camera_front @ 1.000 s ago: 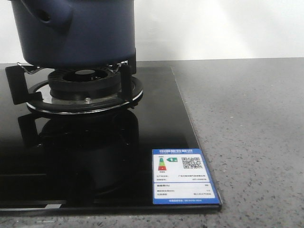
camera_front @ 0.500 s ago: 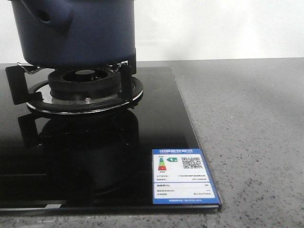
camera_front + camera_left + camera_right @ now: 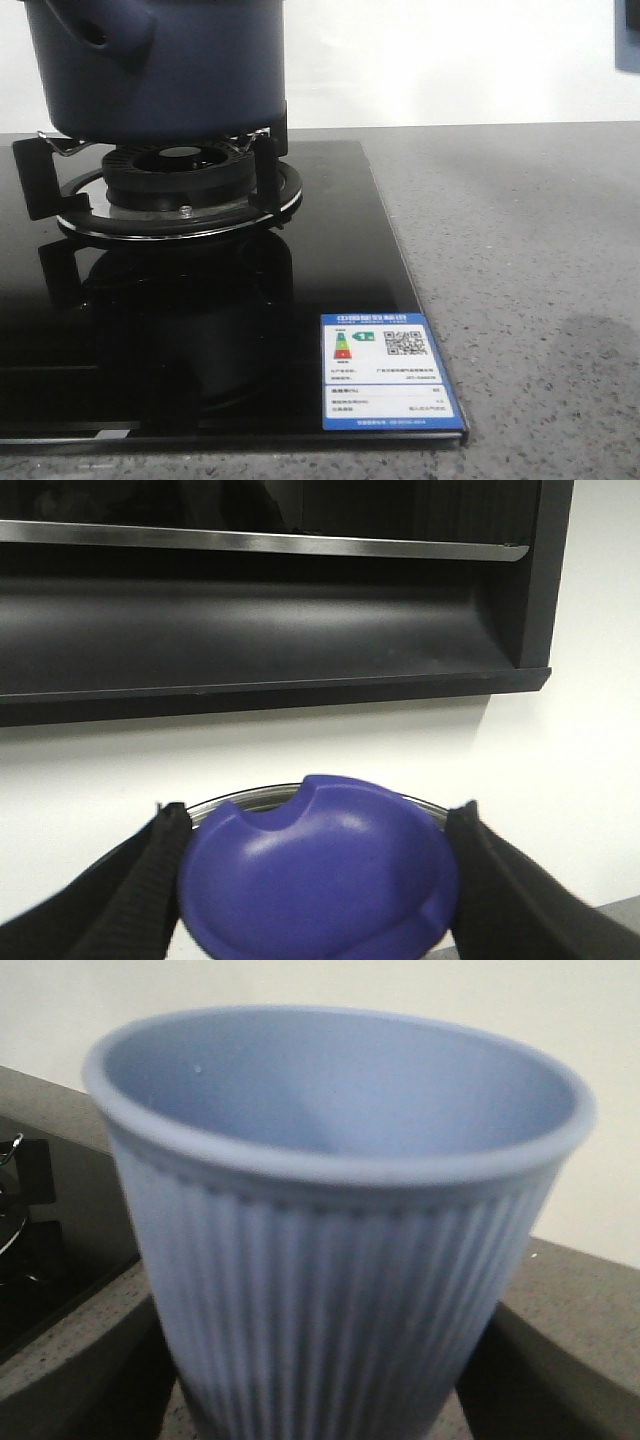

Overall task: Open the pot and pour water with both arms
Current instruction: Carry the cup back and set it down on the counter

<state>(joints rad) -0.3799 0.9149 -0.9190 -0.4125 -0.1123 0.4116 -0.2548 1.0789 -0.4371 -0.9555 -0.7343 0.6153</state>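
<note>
holding the lid [image 3: 318, 865] clamped in your left end effector [image 3: 315, 880] clears the pot [image 3: 155, 65], upper left; your right end effector [image 3: 320, 1380] grips the cup [image 3: 335, 1220] upright, ready for pouring.

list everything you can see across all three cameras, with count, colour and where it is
pot: 1, dark navy, on the burner stand, back left
lid: 1, blue-violet, between the left gripper's fingers
cup: 1, light blue, ribbed, upright between the right gripper's fingers
gas burner: 1, black with chrome ring, under the pot
glass hob: 1, black, left of the counter
energy label: 1, blue and white, hob's near right corner
counter: 1, grey speckled
left gripper: 1, black, shut on the lid
right gripper: 1, dark, shut on the cup
</note>
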